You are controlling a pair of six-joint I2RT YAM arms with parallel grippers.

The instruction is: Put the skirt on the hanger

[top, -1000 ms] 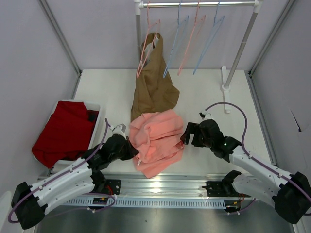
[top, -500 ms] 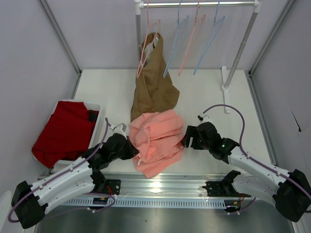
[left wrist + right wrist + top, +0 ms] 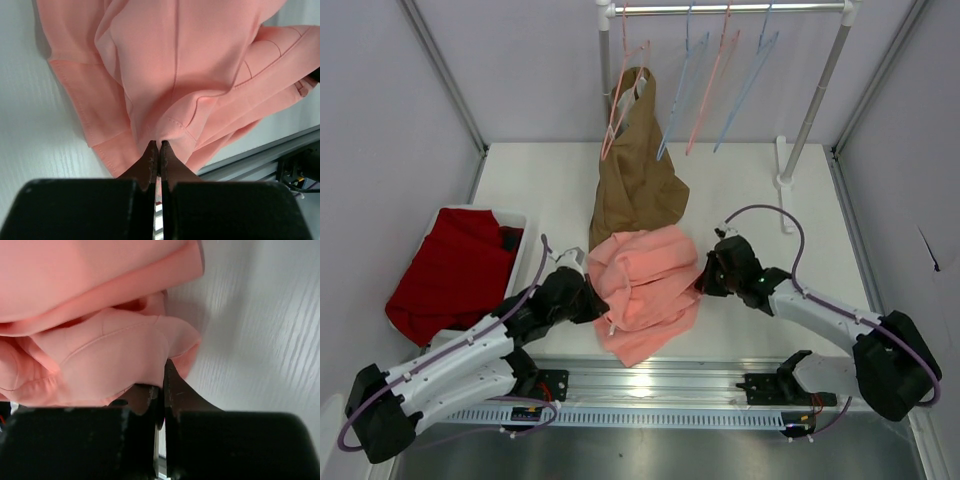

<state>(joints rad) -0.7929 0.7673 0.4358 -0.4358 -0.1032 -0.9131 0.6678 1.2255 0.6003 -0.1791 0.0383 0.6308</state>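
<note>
The salmon-pink skirt (image 3: 642, 285) lies crumpled on the white table near the front edge. My left gripper (image 3: 596, 300) is shut on a fold at the skirt's left hem; in the left wrist view the closed gripper (image 3: 159, 145) pinches the skirt (image 3: 190, 65). My right gripper (image 3: 706, 277) is at the skirt's right edge; in the right wrist view this gripper (image 3: 162, 377) is shut on a lobe of the skirt (image 3: 100, 315). Two pale-blue hangers (image 3: 683, 95) (image 3: 748, 92) hang empty on the rail at the back; which is the task's hanger I cannot tell.
A brown garment (image 3: 635, 180) hangs from a pink hanger (image 3: 617, 105) down onto the table, touching the skirt's far side. Another pink hanger (image 3: 710, 85) hangs between the blue ones. A white bin (image 3: 516, 222) with a dark red cloth (image 3: 450, 270) sits left. The rail's post (image 3: 815, 100) stands back right.
My right gripper moved left to the skirt's right edge and shut on it. The left arm shifted slightly forward and right, still gripping, and the skirt bunched a little.
</note>
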